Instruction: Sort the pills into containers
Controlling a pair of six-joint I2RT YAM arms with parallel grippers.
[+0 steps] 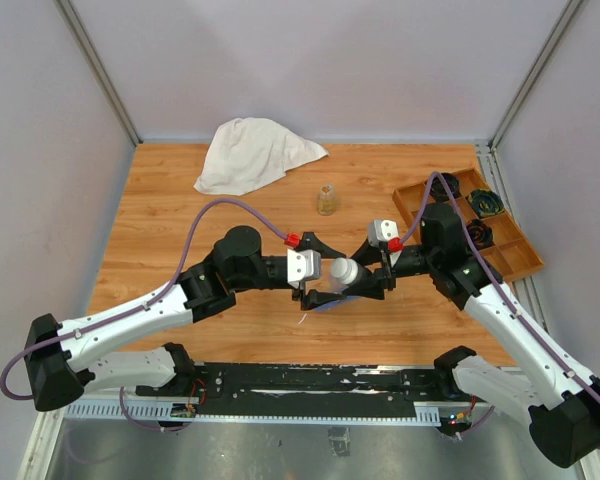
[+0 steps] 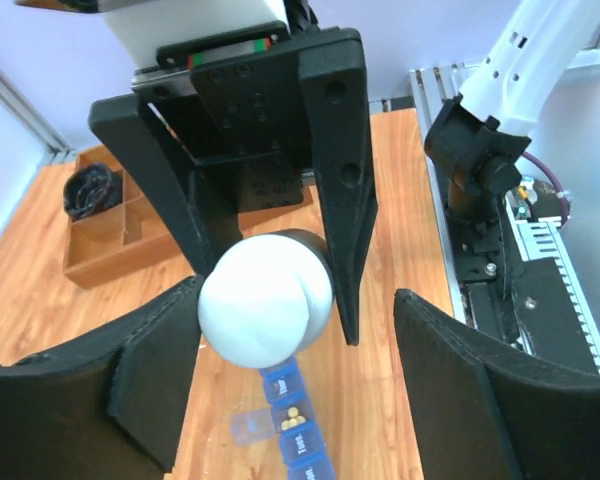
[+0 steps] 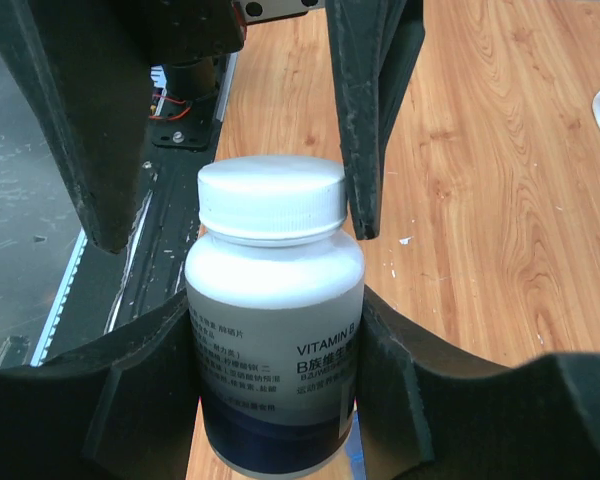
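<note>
A white vitamin bottle [image 3: 275, 340] with its white cap [image 2: 265, 300] on is held tilted above the table, my right gripper [image 3: 275, 305] shut on its body. My left gripper [image 2: 298, 310] is open around the cap: the cap lies against one finger, with a clear gap to the other. In the top view both grippers, left [image 1: 315, 287] and right [image 1: 368, 280], meet at the bottle [image 1: 345, 270] mid-table. Under it lies the blue strip of containers [image 2: 305, 450]. One compartment has its lid [image 2: 248, 428] swung open and holds a few yellow pills [image 2: 294, 417].
A brown wooden divided tray [image 1: 515, 262] with dark items stands at the right. A white cloth [image 1: 250, 152] lies at the back, and a small glass jar [image 1: 327, 199] stands behind the grippers. The black rail [image 1: 320, 385] runs along the near edge.
</note>
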